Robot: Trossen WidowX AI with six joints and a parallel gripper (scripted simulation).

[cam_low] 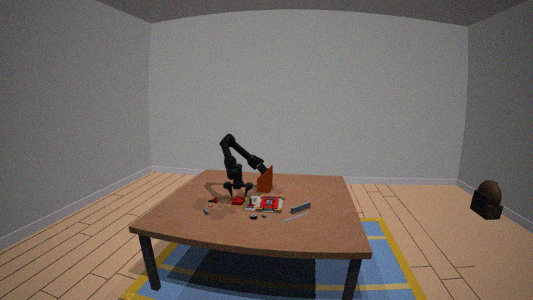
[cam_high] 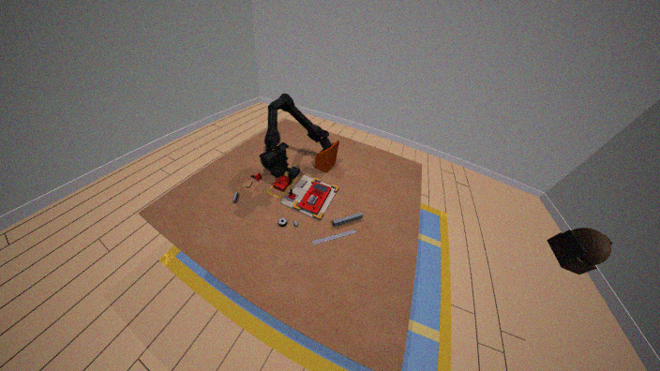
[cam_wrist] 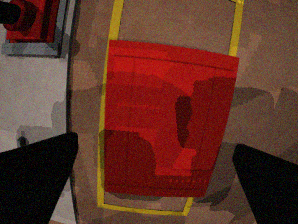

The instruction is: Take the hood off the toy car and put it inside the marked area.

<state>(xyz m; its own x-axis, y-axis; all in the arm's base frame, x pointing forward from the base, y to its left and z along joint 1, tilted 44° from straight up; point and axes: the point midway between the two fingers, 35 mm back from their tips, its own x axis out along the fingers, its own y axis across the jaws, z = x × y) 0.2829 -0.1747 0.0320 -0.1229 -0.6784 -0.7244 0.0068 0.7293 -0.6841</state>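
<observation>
The red hood lies inside the marked area's yellow outline, its far right corner at or slightly over the right line in the wrist view. My gripper is open above the hood, with a visible gap between each finger and the hood's sides in the wrist view. Whether the hood lies fully flat is hard to tell. The red toy car body sits on a pale board beside the marked area.
A small red part with a dark peg stands on the board, well beyond the left finger in the wrist view. An orange wedge stands behind. A wheel and grey bars lie nearer the front.
</observation>
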